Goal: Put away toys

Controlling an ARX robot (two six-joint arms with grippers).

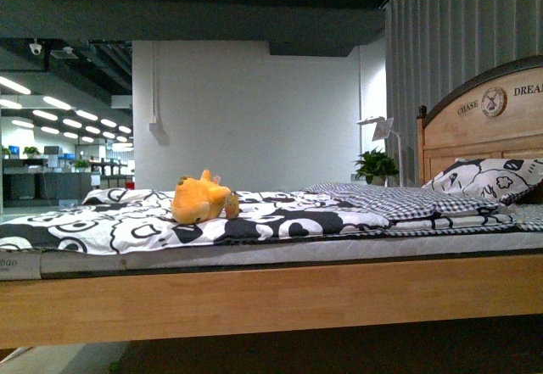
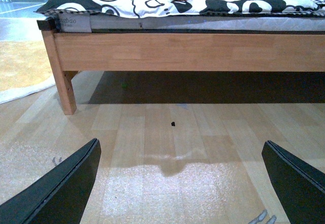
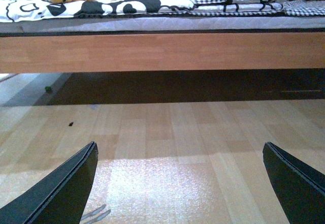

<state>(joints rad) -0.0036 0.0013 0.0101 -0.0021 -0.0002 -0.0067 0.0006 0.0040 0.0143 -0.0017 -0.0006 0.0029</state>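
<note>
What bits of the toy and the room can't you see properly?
- Plush toy: top cut off by the picture edge in both wrist views; face unclear in front view.
- Under the bed: too dark, both wrist views.
- Green speck on the floor: too small to name.
- Headboard lettering: cut off by front view's edge.

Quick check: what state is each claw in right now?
Left claw: open, holding nothing.
Right claw: open, holding nothing.

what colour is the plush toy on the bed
Orange-yellow. The plush toy shows best in the front view.
</note>
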